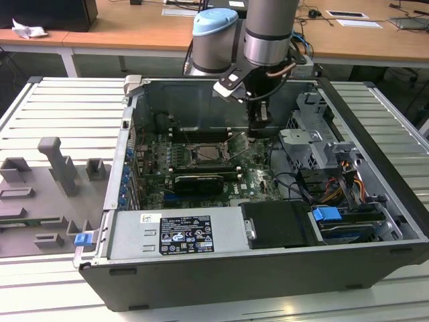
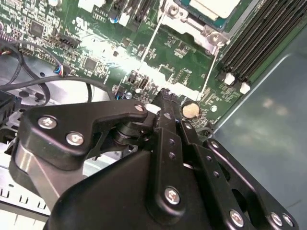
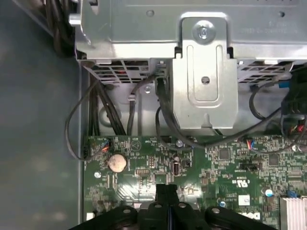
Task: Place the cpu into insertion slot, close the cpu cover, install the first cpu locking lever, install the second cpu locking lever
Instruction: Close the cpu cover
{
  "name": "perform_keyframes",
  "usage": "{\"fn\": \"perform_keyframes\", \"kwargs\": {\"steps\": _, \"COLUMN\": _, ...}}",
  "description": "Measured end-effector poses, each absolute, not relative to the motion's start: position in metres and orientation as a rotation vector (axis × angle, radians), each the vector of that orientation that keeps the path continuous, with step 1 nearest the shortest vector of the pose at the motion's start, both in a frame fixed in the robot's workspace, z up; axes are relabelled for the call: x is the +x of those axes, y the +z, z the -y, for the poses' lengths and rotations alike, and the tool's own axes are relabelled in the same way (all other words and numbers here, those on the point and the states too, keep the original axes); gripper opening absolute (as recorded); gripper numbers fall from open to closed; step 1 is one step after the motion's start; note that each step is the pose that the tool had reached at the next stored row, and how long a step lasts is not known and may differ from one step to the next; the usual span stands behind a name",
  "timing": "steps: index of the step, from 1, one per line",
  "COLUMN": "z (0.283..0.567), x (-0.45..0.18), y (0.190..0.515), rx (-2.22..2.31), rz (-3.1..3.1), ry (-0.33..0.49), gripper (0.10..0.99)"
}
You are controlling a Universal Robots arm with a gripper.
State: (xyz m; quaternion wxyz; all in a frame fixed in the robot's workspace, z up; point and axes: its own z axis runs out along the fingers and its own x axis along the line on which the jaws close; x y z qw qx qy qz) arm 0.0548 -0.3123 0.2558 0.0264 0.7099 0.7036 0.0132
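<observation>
So the cpu (image 2: 211,5) looks already seated in the insertion slot (image 1: 208,153), which I'd call step one done. It's a flat square with a pale silver-beige top. Can't tell if the cpu cover is down over it. The two thin wire locking levers (image 2: 152,40) look unlatched and angled up (so both lever steps are left, my guess). The gripper (image 1: 259,131) hovers at roughly 2 o'clock from the slot in the exterior view, fingers pressed together on nothing, near the coin battery (image 3: 117,163).
</observation>
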Motion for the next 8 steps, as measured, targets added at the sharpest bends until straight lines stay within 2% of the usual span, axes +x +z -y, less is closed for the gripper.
{"fn": "perform_keyframes", "kwargs": {"steps": 8, "z": 0.3122, "x": 0.0633, "y": 0.2454, "rx": 2.191, "rz": -2.179, "ry": 0.039, "gripper": 0.106}}
